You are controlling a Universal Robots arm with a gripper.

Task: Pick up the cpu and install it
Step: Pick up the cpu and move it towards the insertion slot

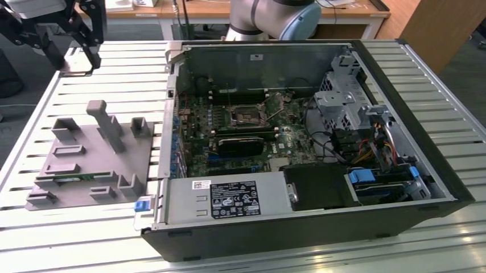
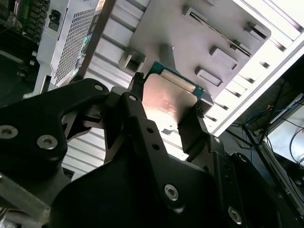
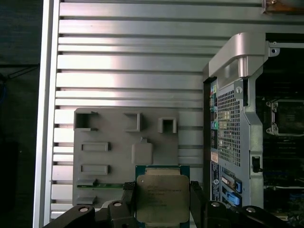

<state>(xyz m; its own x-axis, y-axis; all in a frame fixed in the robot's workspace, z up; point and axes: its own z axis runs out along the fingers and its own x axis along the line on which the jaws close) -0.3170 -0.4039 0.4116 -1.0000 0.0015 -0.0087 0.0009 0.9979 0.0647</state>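
- On the exterior view's left, my pincer (image 1: 76, 54) hangs over the slatted table (image 1: 31, 114), clamped on the cpu (image 3: 162, 197). In the first wrist view my fingers (image 3: 196, 197) press two opposite edges of it.
- I judge the cpu light, stiff and slick on its metal lid, with a fragile underside, so an edge hold suits it.
- Near it lies the grey holder tray (image 1: 91, 153).
- Further right stands the open computer case (image 1: 304, 227), its socket (image 1: 247, 114) well apart from the chip.

The exterior view looks steeply down into the open computer case (image 1: 304, 233) from nearby. Both wrist views face the grey fixture (image 3: 118, 161) beside that case: first straight down, second obliquely, closer.
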